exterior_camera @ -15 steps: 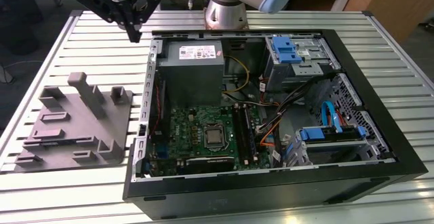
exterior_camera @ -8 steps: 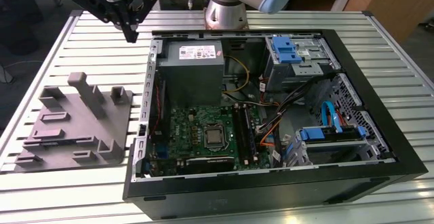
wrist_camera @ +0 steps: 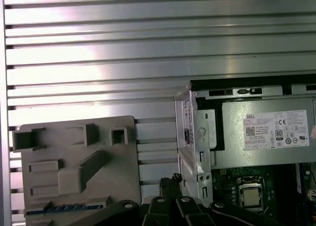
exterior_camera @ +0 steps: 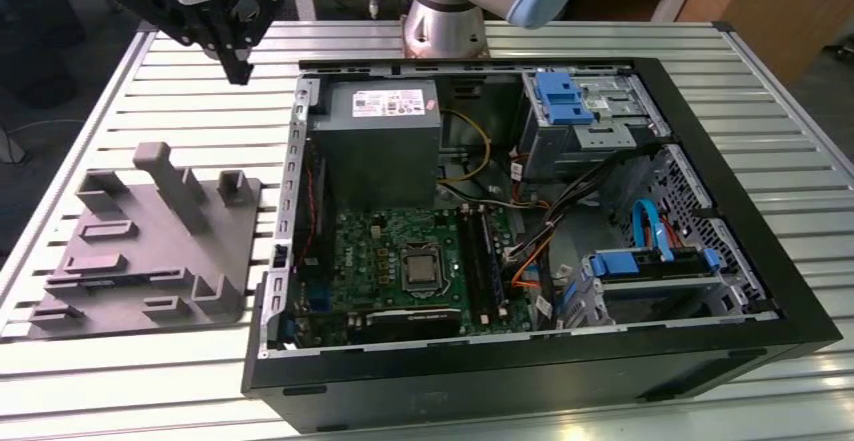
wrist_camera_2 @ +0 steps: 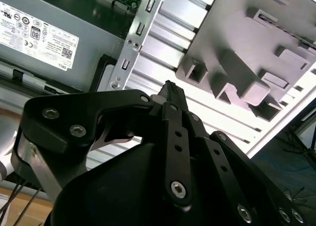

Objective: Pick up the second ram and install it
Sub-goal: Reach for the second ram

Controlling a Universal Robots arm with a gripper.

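Arm: Universal Robots arm, base at the far edge of the slatted aluminium desk (exterior_camera: 174,111).
Claw (exterior_camera: 240,69): black fingers drawn together at the tips, nothing between them; the closed tips also show in both wrist views (wrist_camera_2: 171,90) (wrist_camera: 170,182).
Claw position: raised above the desk, off the far corner of the computer case (exterior_camera: 747,221) on the exterior view's left, touching nothing.
Second ram (wrist_camera: 64,208): thin dark blue strip standing on its long edge in a slot of the grey fixture plate (exterior_camera: 147,251), well apart from the claw.
Fixture plate position: flat on the desk, just beside the case, on the exterior view's left.
Case: side open; grey power supply (exterior_camera: 380,136) at the far end, green motherboard (exterior_camera: 387,251) nearer the camera.
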